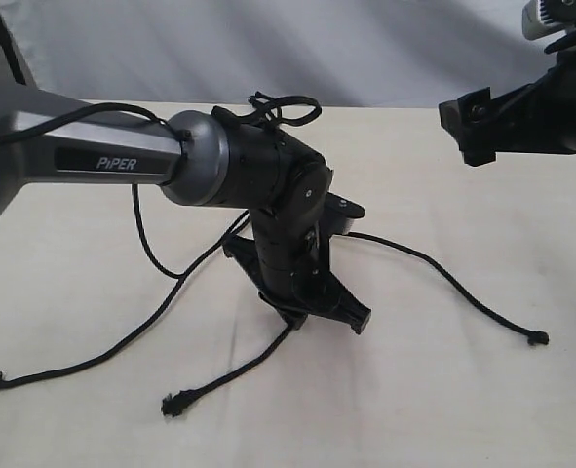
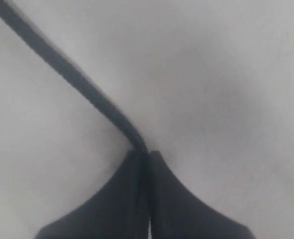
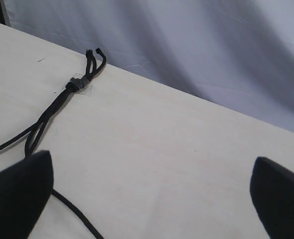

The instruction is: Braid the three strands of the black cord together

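Left tool (image 2: 143,158) clamped on a strand (image 2: 72,74) — right tool (image 3: 149,172) spread wide, apart.

I work in a robot test lab. A pale bench (image 1: 463,409) lies under me, with a white cloth (image 3: 211,50) hung behind.

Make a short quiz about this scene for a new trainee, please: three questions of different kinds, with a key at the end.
1. True or false: the right gripper is shut.
2. The left gripper is: A) open; B) shut on a strand; C) out of view.
3. How many strand tips lie on the table in the exterior view?

Key: 1 false, its fingers stand wide apart above the table; 2 B; 3 three.
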Tool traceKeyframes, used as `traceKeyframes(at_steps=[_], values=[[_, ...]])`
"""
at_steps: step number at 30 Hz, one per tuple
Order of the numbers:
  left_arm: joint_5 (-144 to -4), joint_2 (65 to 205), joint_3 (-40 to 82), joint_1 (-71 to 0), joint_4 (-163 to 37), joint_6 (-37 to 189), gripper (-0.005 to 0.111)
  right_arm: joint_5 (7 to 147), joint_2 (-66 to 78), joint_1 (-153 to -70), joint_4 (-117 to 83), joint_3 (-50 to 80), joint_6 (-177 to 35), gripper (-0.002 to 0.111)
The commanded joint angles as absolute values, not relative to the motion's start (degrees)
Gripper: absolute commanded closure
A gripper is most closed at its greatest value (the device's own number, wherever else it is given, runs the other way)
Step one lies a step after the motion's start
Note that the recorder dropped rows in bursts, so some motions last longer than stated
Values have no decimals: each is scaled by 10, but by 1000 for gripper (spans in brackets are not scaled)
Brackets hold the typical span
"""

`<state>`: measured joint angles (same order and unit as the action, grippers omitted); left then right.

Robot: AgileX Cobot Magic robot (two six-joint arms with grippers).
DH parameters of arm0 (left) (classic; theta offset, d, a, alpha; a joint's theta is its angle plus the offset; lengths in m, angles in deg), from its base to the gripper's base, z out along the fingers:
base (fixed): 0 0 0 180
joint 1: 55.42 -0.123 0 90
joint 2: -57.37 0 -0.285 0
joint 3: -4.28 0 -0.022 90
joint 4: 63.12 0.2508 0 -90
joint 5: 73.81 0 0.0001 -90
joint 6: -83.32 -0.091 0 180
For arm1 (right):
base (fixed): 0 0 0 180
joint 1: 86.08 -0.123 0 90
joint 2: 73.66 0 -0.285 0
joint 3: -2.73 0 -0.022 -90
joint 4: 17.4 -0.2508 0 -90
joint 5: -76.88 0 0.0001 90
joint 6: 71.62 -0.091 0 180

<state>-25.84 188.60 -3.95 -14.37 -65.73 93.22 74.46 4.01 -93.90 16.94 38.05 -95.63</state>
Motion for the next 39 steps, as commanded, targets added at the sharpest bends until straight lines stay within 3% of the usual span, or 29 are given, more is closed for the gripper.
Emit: traceKeyframes(at_steps=[1,12,24,32,39], values=[[-218,1873,-35,-142,-653,889,106,750,39,-935,176,381,-954,4],[-142,1792,-33,-205,-429,876,106,752,39,-935,176,381,-956,4],[-313,1821,85,-329,-415,876,106,765,39,-935,176,381,-956,4],[-307,1829,146,-303,-541,874,106,765,39,-935,176,381,-956,4],[-265,1821,151,-190,-716,721,106,783,39,-935,176,381,-956,4]])
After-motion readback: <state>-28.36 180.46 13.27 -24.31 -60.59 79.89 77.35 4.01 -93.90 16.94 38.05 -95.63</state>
